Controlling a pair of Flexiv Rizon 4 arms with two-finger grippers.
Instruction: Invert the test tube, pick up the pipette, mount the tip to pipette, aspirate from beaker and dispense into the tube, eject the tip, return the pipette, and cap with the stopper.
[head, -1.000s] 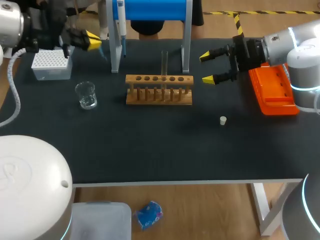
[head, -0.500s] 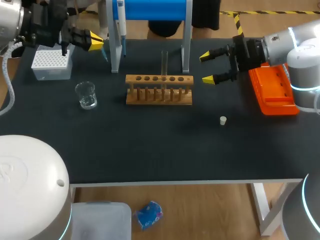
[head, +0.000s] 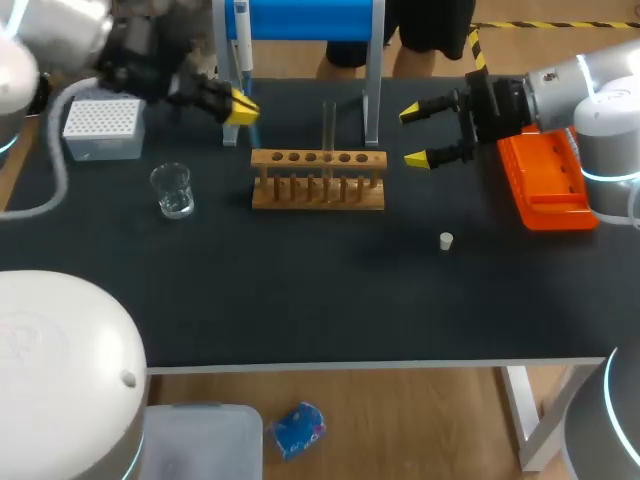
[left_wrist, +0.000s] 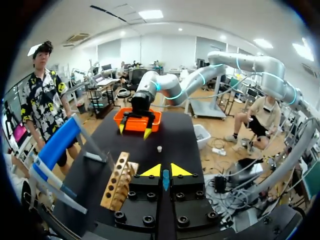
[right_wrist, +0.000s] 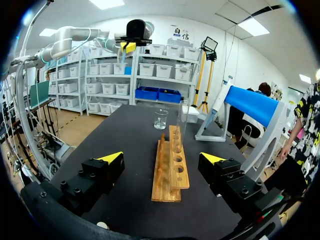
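Left end effector (head: 240, 107) clamped a slim blue piece (left_wrist: 165, 180); right end effector (head: 414, 136) gaped open beside the rack (head: 318, 195).
The tube (head: 328, 125) stood upright in the rack, long axis vertical; the pipette (head: 241, 45) hung tip-down on its stand (head: 374, 90).

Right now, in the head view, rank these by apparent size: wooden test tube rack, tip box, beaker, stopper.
Largest to smallest:
1. wooden test tube rack
2. pipette tip box
3. glass beaker
4. white stopper
Differences are clear, so camera distance does not change the order.
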